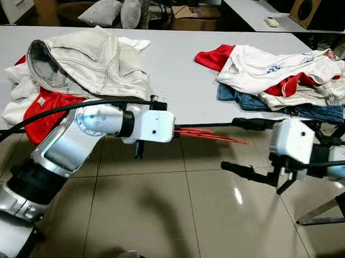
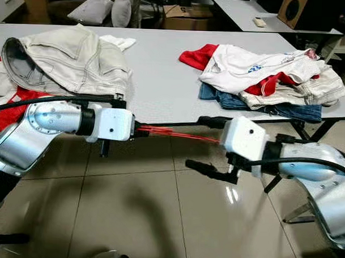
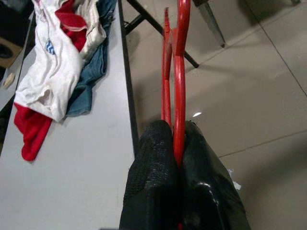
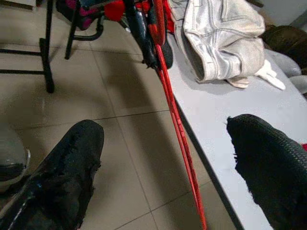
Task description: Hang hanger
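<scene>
Red plastic hanger sits clamped in the left gripper, held out past the desk's front edge toward the right gripper, fingers apart around it; handing it over to the right gripper looks next.

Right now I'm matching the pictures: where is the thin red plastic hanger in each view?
Left eye: thin red plastic hanger, centre, before the grey table edge.
Right eye, between both arms.
Left wrist, clamped in the left gripper.
Right wrist, running between open fingers.
Landmark: table edge.
</scene>
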Motion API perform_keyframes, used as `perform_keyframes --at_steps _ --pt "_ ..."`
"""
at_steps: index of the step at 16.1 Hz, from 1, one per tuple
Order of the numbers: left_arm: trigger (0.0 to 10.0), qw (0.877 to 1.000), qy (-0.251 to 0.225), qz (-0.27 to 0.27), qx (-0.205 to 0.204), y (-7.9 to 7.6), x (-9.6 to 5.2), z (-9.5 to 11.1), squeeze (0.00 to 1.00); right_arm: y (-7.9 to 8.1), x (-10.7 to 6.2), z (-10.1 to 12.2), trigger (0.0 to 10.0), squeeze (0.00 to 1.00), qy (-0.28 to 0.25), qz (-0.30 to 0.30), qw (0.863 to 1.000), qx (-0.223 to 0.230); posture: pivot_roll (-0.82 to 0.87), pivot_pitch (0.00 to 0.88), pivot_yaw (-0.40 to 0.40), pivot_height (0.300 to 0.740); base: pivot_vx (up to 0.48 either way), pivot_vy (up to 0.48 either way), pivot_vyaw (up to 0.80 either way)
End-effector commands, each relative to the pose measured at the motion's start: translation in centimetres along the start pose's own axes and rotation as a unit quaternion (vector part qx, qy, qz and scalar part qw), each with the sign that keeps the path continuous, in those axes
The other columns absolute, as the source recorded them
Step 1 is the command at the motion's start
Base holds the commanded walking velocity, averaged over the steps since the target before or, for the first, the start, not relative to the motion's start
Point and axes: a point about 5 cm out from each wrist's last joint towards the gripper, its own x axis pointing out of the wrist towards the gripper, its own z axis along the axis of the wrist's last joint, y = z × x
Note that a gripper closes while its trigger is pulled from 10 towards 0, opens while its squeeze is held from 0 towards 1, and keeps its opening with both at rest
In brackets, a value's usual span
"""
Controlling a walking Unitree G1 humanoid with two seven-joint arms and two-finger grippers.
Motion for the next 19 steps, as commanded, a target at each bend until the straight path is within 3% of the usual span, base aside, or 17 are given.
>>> perform_keyframes --at_steps 1,2,10,19 --pt "10.0 1.0 -0.001 -0.01 0.012 0.3 0.1 0.6 0.0 0.0 0.3 -0.2 2.2 0.0 -0.001 0.008 1.0 0.0 -0.08 0.0 -0.038 0.74 0.0 0.0 0.0" --pt "10.0 1.0 -0.004 -0.016 0.017 0.4 0.3 0.9 0.0 -0.1 0.7 -0.4 0.0 0.0 -0.004 0.013 1.0 0.005 -0.08 0.0 -0.038 0.74 0.0 0.0 0.0" --pt "10.0 0.999 -0.009 -0.036 0.026 0.8 1.0 1.7 0.0 -1.0 3.9 -1.2 0.0 0.0 0.026 0.044 0.998 -0.025 -0.07 0.0 -0.052 0.74 0.0 0.0 0.0" --pt "10.0 0.998 -0.012 -0.049 0.032 0.6 1.4 2.1 0.0 -1.4 6.0 -1.7 0.0 0.0 0.033 0.058 0.998 -0.025 -0.07 0.0 -0.056 0.74 0.0 0.0 0.0"
